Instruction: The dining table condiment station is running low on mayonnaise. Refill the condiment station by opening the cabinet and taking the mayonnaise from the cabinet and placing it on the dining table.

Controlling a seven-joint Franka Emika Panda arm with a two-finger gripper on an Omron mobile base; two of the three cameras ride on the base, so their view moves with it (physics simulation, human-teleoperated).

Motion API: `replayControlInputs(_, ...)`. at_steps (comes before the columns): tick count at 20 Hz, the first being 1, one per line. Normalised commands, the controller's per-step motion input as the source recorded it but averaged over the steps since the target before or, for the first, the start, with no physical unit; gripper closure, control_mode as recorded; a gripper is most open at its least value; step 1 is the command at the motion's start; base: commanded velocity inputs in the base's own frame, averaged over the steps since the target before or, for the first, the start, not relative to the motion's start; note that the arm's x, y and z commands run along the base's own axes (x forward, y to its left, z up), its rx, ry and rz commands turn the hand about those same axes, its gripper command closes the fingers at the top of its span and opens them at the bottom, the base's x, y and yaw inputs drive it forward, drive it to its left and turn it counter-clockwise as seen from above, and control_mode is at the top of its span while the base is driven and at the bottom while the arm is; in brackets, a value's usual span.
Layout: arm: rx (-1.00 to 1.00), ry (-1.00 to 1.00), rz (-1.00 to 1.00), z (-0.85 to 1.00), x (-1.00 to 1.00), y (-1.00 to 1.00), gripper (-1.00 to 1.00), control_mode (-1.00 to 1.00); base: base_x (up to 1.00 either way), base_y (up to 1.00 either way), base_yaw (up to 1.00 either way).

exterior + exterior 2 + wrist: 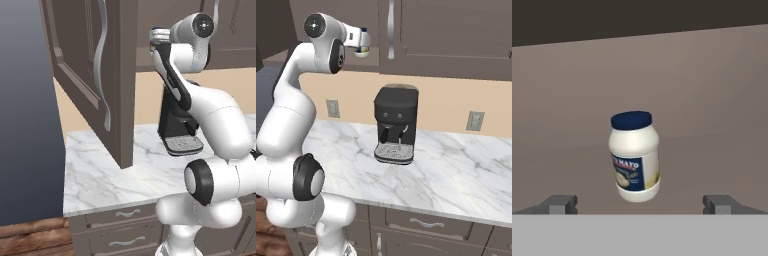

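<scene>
Marble counter [456, 175] w/ black coffee machine [396, 124], beige backsplash w/ outlets [474, 120], drawers [426, 222] below.

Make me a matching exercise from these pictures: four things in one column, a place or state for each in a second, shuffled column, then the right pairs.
Things:
1. mayonnaise
2. cabinet door
3. coffee machine
4. gripper

Places or states:
A. standing on the marble counter
B. swung open
C. open, fingers wide apart
D. upright inside the cabinet, ahead of the fingers, untouched

Pairs: 1-D, 2-B, 3-A, 4-C
</scene>
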Motion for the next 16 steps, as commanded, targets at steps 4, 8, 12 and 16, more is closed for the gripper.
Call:
replayControlInputs(4,0.0,0.0,0.0,0.0,0.23,0.0,-1.0,-1.0,0.0,0.0,0.0)
replayControlInputs(8,0.0,0.0,0.0,-0.05,0.2,0.0,-1.0,-1.0,0.0,0.0,0.0)
replayControlInputs(12,-0.01,0.01,0.0,-0.1,0.19,0.0,-1.0,-1.0,0.0,0.0,0.0)
replayControlInputs(16,-0.01,0.0,0.0,-0.03,0.21,0.0,-1.0,-1.0,0.0,0.0,0.0)
